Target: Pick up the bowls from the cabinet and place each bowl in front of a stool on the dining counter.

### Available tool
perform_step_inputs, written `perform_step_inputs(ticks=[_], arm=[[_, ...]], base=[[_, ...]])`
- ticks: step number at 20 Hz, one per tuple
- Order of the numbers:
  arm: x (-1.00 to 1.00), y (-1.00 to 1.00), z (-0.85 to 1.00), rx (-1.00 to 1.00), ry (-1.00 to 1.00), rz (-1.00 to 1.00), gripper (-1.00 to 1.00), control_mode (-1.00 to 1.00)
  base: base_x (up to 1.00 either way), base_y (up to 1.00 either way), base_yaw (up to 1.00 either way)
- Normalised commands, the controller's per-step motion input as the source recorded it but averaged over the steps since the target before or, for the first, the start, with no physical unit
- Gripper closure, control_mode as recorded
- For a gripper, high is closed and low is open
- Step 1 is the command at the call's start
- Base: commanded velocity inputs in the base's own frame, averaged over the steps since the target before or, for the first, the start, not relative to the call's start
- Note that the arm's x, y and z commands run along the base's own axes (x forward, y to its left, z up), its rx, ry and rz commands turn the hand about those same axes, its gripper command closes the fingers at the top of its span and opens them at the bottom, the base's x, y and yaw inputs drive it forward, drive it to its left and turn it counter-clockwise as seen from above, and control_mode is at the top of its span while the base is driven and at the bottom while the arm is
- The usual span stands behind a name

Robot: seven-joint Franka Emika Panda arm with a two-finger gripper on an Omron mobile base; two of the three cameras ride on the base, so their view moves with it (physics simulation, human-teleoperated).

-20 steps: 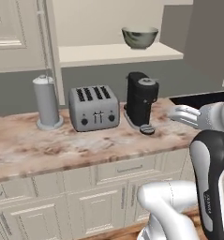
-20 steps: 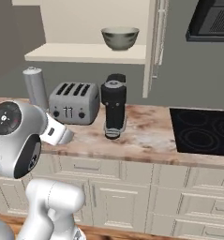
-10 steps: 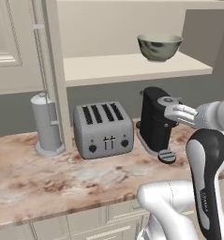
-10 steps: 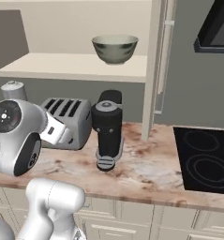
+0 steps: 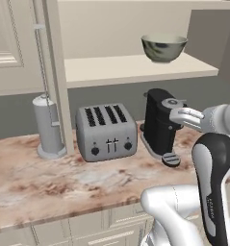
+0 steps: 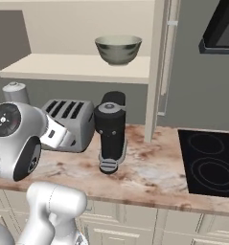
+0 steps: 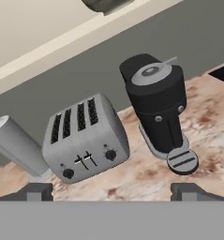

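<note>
- Up on the pale shelf point(image 5: 135, 69) of the open cream wall cabinet point(image 6: 156, 72) sits the dark grey-green round bowl with a pale cream inside point(image 5: 163, 47), upright, toward the shelf's right end as seen from the left base camera. From the right base camera it's also toward the right end, and a sliver of its underside peeks in at the top of the hand view.
- Cabinet's panelled door point(image 5: 13, 45) is swung open on the left, slim metal bar handle point(image 5: 41, 67) running down its edge.
- Below the shelf, on the pinkish-brown veined marble surface point(image 5: 63, 185), three things stand in a row against the grey wall: a tall grey metal cylinder on a round base point(image 5: 48, 127), a silver four-slot toaster point(image 5: 107, 132) and a black pod coffee machine with a round drip tray point(image 5: 160, 126).
- Toaster is between the other two, close to the coffee machine but not touching.
- Black glass cooktop point(image 6: 209, 165) is set into the same surface, off to the right.
- Claw point(image 7: 111, 191) is spread wide and holds nothing; its two dark fingertips point(image 7: 36, 191) poke up at the bottom of the hand view, pointed at the toaster and coffee machine, well below the bowl.
</note>
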Motion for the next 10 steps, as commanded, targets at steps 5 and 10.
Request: perform_step_inputs(ticks=[5,10], arm=[[0.00,0.00,0.00,0.00,0.00,0.00,-1.00,-1.00],[0.00,0.00,0.18,0.00,0.01,-0.13,-1.00,-1.00]], base=[[0.00,0.00,0.00],[0.00,0.00,0.00]])
